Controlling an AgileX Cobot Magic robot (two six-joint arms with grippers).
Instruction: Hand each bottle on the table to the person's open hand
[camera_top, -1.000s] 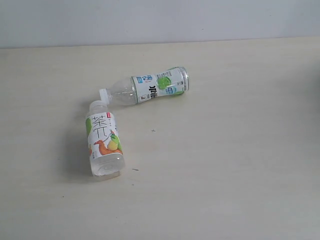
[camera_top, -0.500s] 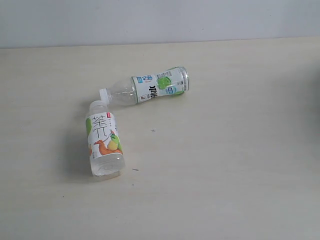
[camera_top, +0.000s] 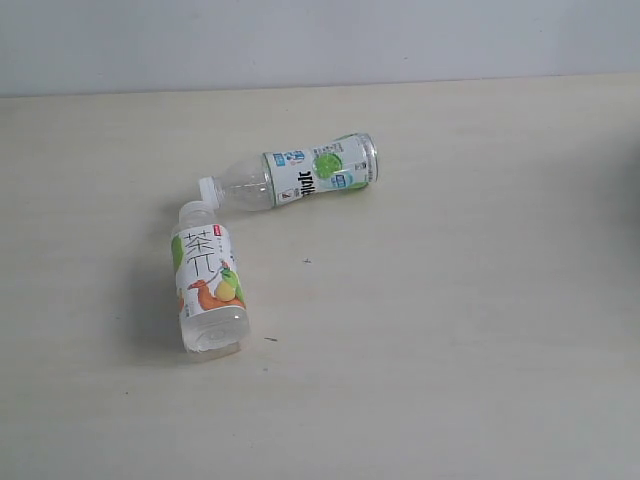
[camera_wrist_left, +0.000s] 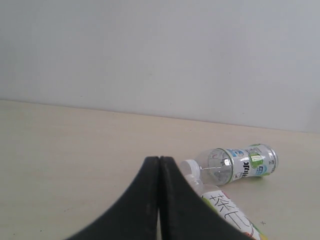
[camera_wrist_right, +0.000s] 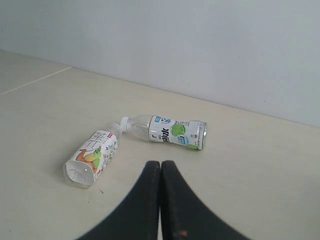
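Two bottles lie on their sides on the pale table (camera_top: 470, 330). The lime-label bottle (camera_top: 305, 173) is the one nearer the grey wall (camera_top: 320, 40); in the exterior view its white cap points left and its clear base points right. The fruit-label bottle (camera_top: 208, 285) lies just beside the lime-label bottle's cap end, on the side away from the wall. Its own white cap is close against that cap, though I cannot tell whether the two caps touch, and its base points away from the lime-label bottle, so the pair makes a bent corner. A tiny dark speck (camera_top: 306, 261) sits on the table below the lime-label bottle's middle. The left claw (camera_wrist_left: 159, 160) has its two black fingers pressed flat together with nothing between them, and it stops short of the lime-label bottle, which shows beyond the fingers. The right claw (camera_wrist_right: 160, 163) is closed the same way and holds nothing; the lime-label bottle lies crosswise ahead of its tips, apart from them.
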